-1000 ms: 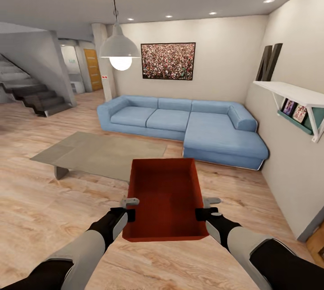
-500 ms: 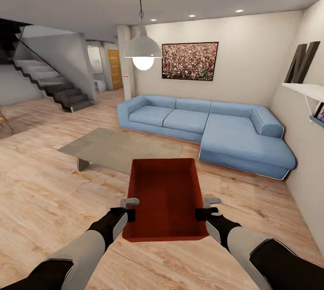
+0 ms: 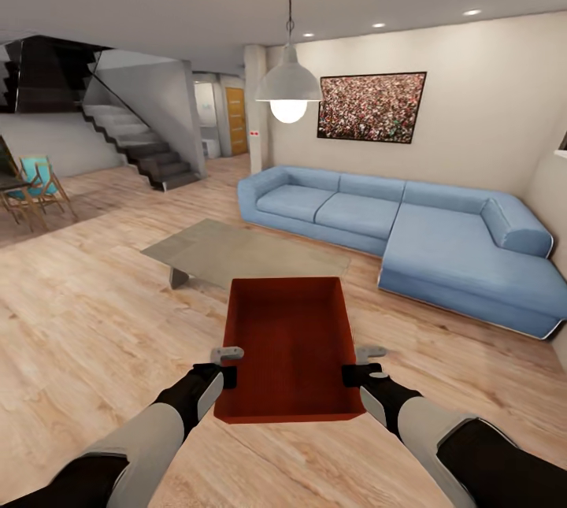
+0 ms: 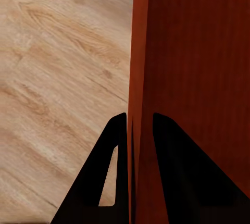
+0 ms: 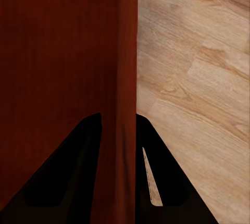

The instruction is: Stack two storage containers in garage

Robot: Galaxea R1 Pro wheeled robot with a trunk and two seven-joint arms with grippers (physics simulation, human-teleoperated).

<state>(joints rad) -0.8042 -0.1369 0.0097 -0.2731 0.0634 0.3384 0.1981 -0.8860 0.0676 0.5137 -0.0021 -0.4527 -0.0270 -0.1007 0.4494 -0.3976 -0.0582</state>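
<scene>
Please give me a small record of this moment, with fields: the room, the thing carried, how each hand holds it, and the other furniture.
room: living room with light wood plank floor
carried thing: one orange-red storage container, open top, nothing inside
left hand: shut on the container's left wall, one finger each side
right hand: shut on the container's right wall likewise
furniture ahead: low grey table, blue sofa
further: staircase, pendant lamp, wall picture
</scene>
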